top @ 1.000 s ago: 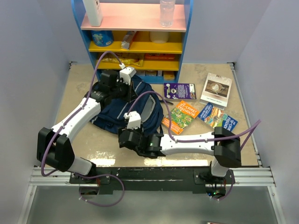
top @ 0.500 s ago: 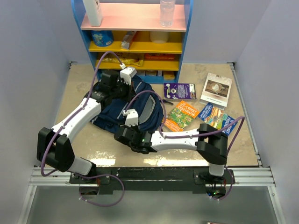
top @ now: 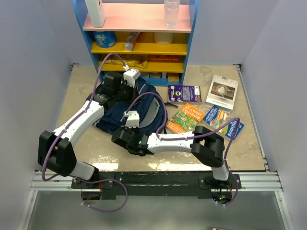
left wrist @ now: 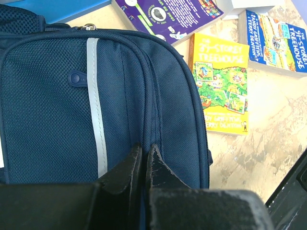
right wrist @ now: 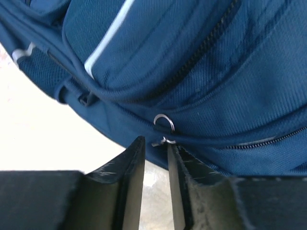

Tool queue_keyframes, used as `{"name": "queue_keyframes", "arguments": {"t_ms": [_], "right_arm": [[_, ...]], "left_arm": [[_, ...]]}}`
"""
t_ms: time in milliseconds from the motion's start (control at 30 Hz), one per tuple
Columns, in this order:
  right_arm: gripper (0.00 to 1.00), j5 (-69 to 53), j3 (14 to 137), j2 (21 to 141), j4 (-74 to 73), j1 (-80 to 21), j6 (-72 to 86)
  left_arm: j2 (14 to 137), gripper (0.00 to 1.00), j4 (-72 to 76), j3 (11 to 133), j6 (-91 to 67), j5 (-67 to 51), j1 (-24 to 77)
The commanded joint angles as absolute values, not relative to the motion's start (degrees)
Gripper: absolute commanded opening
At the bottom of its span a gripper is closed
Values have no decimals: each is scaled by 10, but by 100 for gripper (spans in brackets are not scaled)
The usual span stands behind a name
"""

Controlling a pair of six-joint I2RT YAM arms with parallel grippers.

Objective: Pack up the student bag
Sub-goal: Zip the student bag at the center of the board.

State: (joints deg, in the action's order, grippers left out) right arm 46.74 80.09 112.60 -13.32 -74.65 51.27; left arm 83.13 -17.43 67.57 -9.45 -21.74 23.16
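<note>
From above, the student bag (top: pixel 144 112), a large navy blue fabric backpack, lies flat on the beige table (top: pixel 81 139) in front of a blue shelf unit with yellow and pink boards (top: pixel 144 48). To its right and off the bag lie a purple paperback (top: pixel 184 93), a yellow-green paperback (top: pixel 184 118), a blue paperback (top: pixel 223 120) and a white-covered book (top: pixel 222 90). The left gripper (top: pixel 134 87) is at the bag's far end. The right gripper (top: pixel 123 130) reaches across to its near left edge.

In the left wrist view, the two dark fingers (left wrist: pixel 135 165) are pressed almost together on the ridge between the front pocket and the main body, right of the thin light stripe (left wrist: pixel 96 115). I cannot tell whether any cloth is pinched between them.

In the right wrist view, the fingers (right wrist: pixel 132 158) stand a narrow slot apart just under the bag's lower seam. A small silver zip pull (right wrist: pixel 164 121) hangs right above them, and its metal tab lies across the tips, so a firm grip is not evident.

The step looks like opening the bag, since nothing is packed yet. Next, the right fingers need to clamp squarely on that tiny tab and draw it along the zip line while the left steadies the bag. The tab could easily slip out.
</note>
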Motion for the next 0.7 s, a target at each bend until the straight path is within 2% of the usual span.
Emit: {"name": "queue_keyframes", "arguments": {"t_ms": [0,167,300,667], "right_arm": [[25,528,838,1138,-154,-744,533],[15,550,829,1133,-172,-744,537],[1,561,808,1114,-183,-744,538],[0,530,701,1001,-153,-766,488]], "left_arm": [[795,0,-95,699,-103,-243,243],[788,0,-91,691,-101,-245,243],[788,0,-91,690,-90,-243,243],[804,0,-121,659,-4,-228,243]]}}
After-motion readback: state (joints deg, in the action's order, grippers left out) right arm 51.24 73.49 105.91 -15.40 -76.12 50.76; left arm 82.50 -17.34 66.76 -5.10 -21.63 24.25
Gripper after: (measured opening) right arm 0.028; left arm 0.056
